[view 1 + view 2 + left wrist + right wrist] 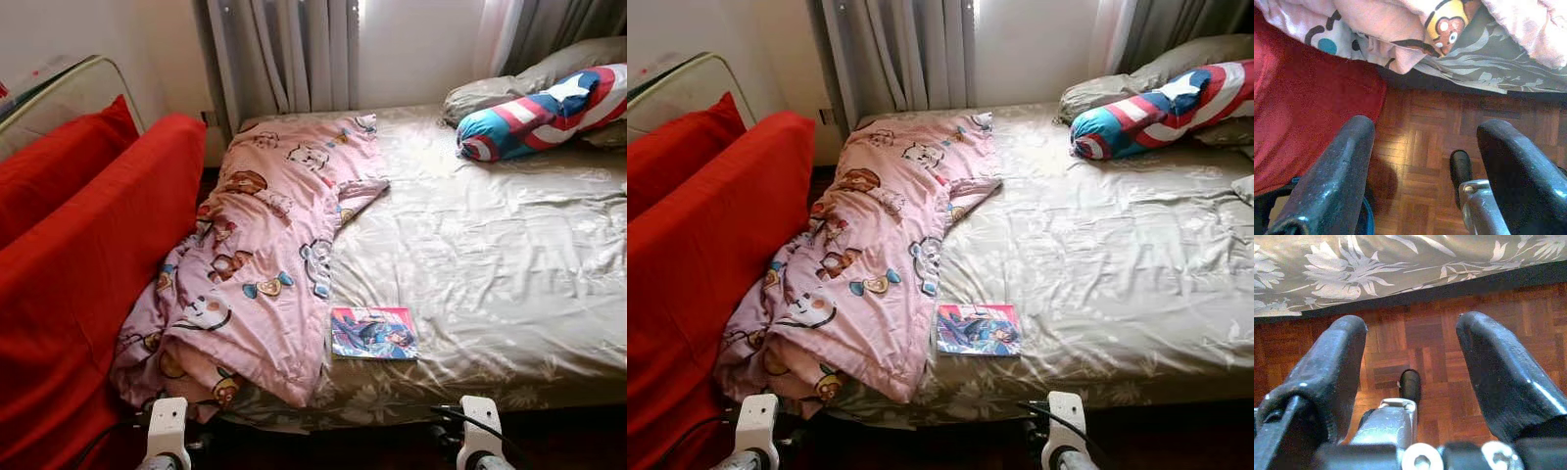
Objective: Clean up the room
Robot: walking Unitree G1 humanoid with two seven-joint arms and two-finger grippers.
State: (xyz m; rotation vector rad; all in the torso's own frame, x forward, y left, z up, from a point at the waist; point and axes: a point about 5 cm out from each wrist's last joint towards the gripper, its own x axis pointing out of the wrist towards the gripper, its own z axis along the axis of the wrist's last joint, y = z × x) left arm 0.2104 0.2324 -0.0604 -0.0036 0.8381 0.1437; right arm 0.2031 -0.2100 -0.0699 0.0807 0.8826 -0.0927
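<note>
Left eye view gives me the bed [509, 284], and the one book [373, 333] lies flat near its front edge, just beside the pink cartoon blanket [265, 255] heaped along the bed's left edge and spilling over the front. Two pillows sit at the far right corner: a striped one [539, 113] against a grey one [534, 78]. A red cushion pile [88, 255] stands off the bed's left edge. My left pincer [1422, 161] hangs over the parquet floor [1420, 132] with fingers apart, holding nothing; my right pincer [1410, 367] is likewise spread and empty below the bed's front edge.
</note>
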